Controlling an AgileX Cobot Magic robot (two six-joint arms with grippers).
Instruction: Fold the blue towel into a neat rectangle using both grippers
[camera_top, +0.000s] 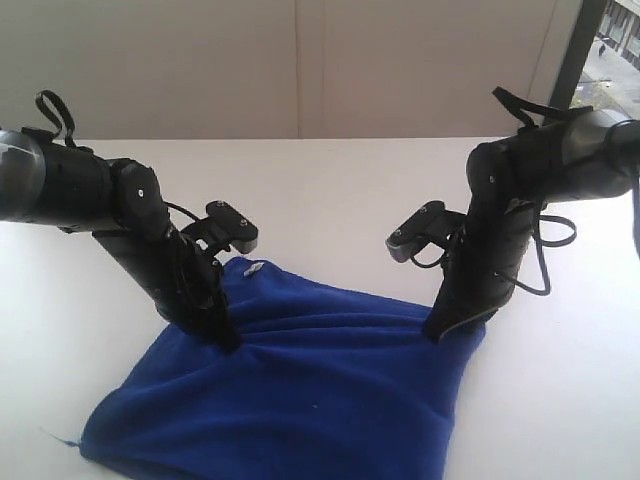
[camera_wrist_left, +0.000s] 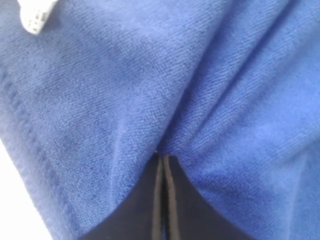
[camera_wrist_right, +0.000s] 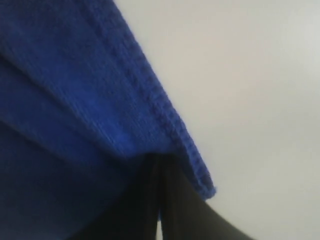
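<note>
Blue towel (camera_top: 300, 390) lies on the white table (camera_top: 330, 190), bunched in ridges along its far side. Left gripper (camera_top: 222, 335) is clenched on a fold near the white tag (camera_wrist_left: 35, 15); right gripper (camera_top: 440, 330) pinches the stitched edge (camera_wrist_right: 165, 115) at the far right corner

Blue towel (camera_top: 300, 390): deep royal blue with a soft pile and a stitched hem; lies spread on the white tabletop (camera_top: 330, 190), its far edge gathered into ridges between the two tools.
White tag (camera_top: 254, 267): at the towel's far left corner, just beside the left tool.
Left tool (camera_top: 222, 335): black, tilted downward, jaws pressed together on a pinch of cloth inside the hem.
Right tool (camera_top: 445, 325): black, jaws closed on the far right hemmed edge.
</note>
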